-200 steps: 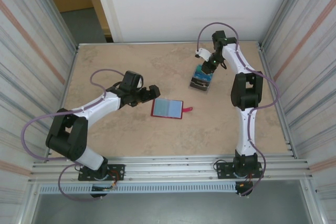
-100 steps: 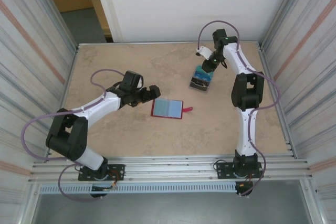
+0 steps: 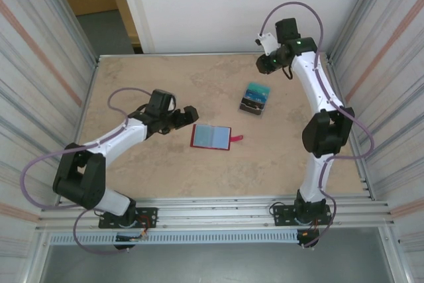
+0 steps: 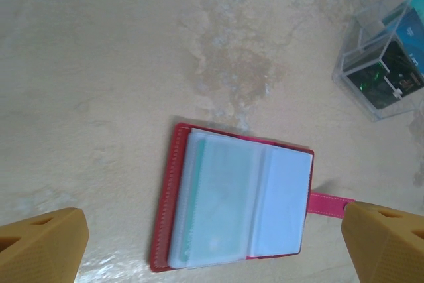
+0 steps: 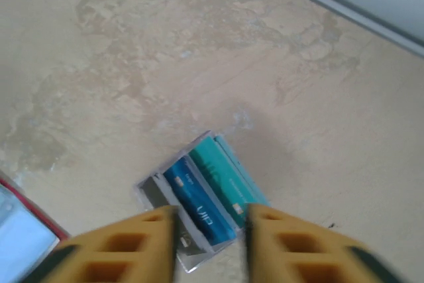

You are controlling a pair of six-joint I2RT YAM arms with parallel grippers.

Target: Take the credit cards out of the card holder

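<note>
Red covers frame the card holder, which lies open and flat on the counter. It is the only one of its kind, and a single thin strap sticks out of its right edge. From above, the left pincer sits just left of the card holder. The right pincer hangs well beyond it, past the one clear box standing up and to the right of the holder. The left wrist view adds what the overhead cannot: the holder's pale see-through pockets, two leaves side by side, the left one tinted teal. It also shows both orange fingers spread wide at the frame's lower corners, gripping nothing, with the holder below them. The right wrist view looks down between its own fingers, parted a moderate way and empty, onto the box. There the credit cards stand on edge: one dark blue, at least two teal, further ones too dim to count.
</note>
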